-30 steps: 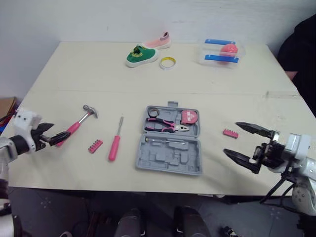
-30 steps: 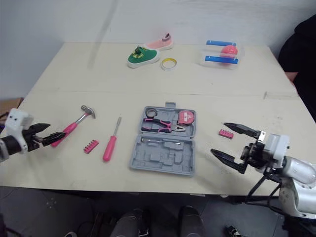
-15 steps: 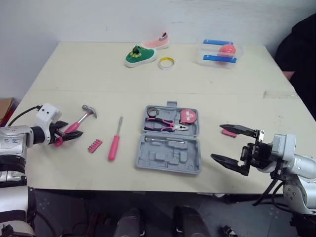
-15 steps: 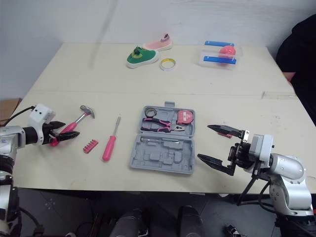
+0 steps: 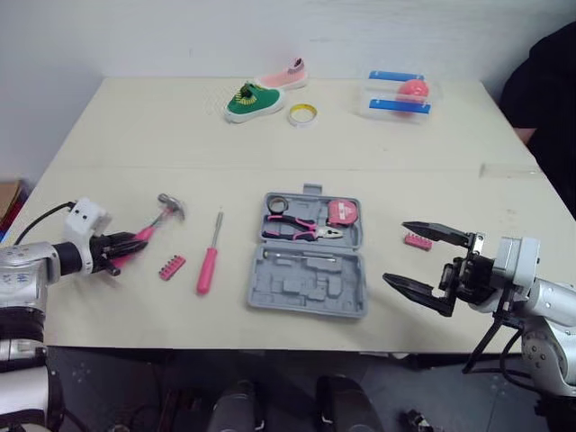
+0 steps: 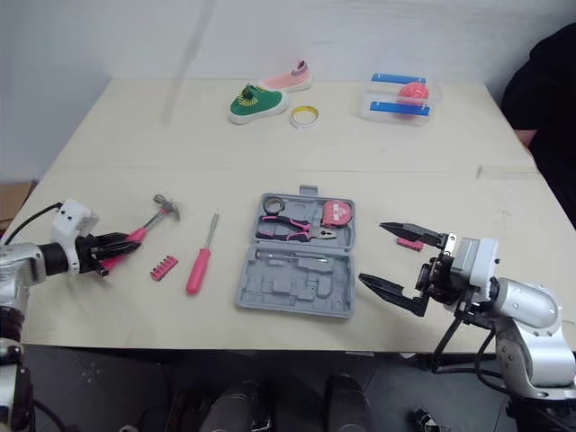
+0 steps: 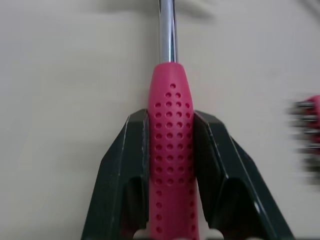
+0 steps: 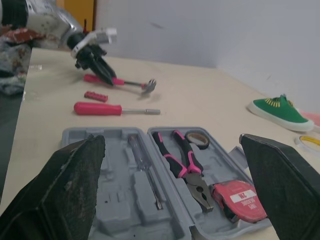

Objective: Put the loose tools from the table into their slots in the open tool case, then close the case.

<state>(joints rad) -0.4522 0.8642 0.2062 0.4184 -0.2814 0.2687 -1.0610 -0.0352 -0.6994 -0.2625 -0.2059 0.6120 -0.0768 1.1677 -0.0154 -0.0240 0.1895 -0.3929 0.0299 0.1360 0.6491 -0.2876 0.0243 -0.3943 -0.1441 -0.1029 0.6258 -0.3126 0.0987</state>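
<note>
Your left hand (image 5: pixel 124 245) is clamped on the hammer (image 5: pixel 167 211) by its pink handle, so lift the head-heavy tool slowly and level toward the tool case (image 5: pixel 309 267).

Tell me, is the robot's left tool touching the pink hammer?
Touching. In the left wrist view, both fingers of the left tool press against the hammer handle.

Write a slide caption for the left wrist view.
Left claw shut on the pink handle of the hammer, steel shaft pointing ahead over the table, bit holder nearby.
</note>
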